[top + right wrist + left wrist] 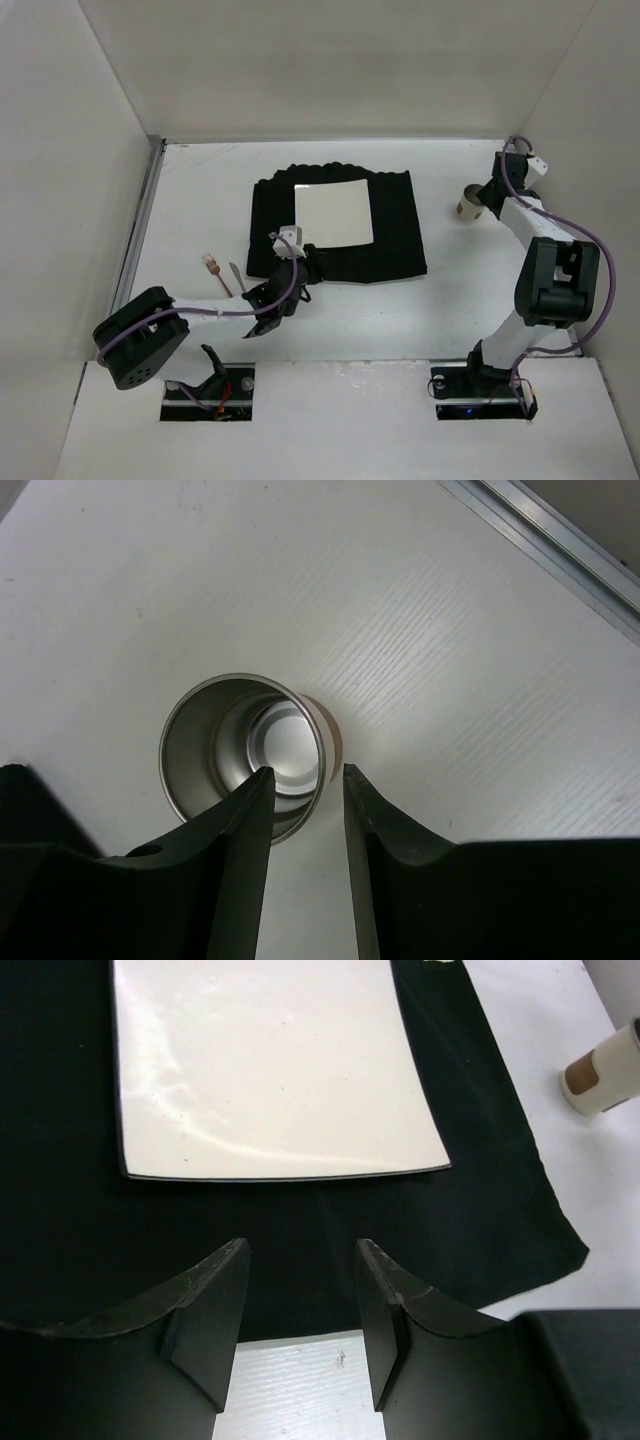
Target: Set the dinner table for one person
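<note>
Step in hand, as I read it: R arm picks up the cup to bring it to the place setting. Right gripper [308, 772] is at the metal cup [240, 750], on the far-right part of the table [200, 200], well apart from the mat [400, 235]. Wrist cam looks right into the cup's mouth. One finger is inside the rim, the other outside, wall btw them. Gap shows on both sides of the wall, so jaws look parted, not pinching yet. Cup looks upright on its base w/ mouth up, can't say for sure.

Left gripper [300, 1245] hangs over the mat's near edge, jaws spread, nothing in them. Plate [335, 212] sits on the mat. Fork [212, 265] and knife [233, 277] lie on bare table just left of the mat's near corner.

To do it well, imo: push in a bit deeper so the pads get more wall than just the lip, then close slow. Thin smooth round metal is likely to slip or roll off if squeezed off-centre. Lift clear before swinging over, then set it upright near the plate's far-right corner. Park L arm till the cup is down so the arms don't cross, then fork & knife.
</note>
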`<state>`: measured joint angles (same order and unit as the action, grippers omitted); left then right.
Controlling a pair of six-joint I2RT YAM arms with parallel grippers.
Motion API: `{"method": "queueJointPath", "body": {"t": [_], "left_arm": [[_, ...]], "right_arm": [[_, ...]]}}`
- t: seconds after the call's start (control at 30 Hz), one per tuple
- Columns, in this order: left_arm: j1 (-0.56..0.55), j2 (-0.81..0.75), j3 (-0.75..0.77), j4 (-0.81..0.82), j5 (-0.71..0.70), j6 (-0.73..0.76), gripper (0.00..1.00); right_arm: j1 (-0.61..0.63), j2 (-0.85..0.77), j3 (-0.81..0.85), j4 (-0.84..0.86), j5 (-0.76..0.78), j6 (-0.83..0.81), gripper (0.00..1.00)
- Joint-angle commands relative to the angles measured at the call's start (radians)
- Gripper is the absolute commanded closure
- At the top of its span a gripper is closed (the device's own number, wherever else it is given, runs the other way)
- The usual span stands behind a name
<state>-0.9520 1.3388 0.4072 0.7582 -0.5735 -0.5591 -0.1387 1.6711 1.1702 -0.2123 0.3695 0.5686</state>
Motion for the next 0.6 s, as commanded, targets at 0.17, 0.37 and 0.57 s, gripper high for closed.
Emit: {"method": "queueJointPath", "body": {"t": [0.17,0.37,0.57], "left_arm": [[0.034,0.008,-0.011,0.070,-0.028,-0.004,0.56],[0.037,0.026,-0.007,0.070,-0.028,-0.012,0.56],[0.042,0.028,-0.007,0.072,-0.028,-0.019,0.56]], "right_arm": [[-0.020,0.096,0.055,0.028,-0.026,-0.029,0.67],[-0.017,0.049,0.028,0.059,-0.006,-0.021,0.85],[0.007,-0.108,0.039,0.030,0.006,-0.042,0.87]]}}
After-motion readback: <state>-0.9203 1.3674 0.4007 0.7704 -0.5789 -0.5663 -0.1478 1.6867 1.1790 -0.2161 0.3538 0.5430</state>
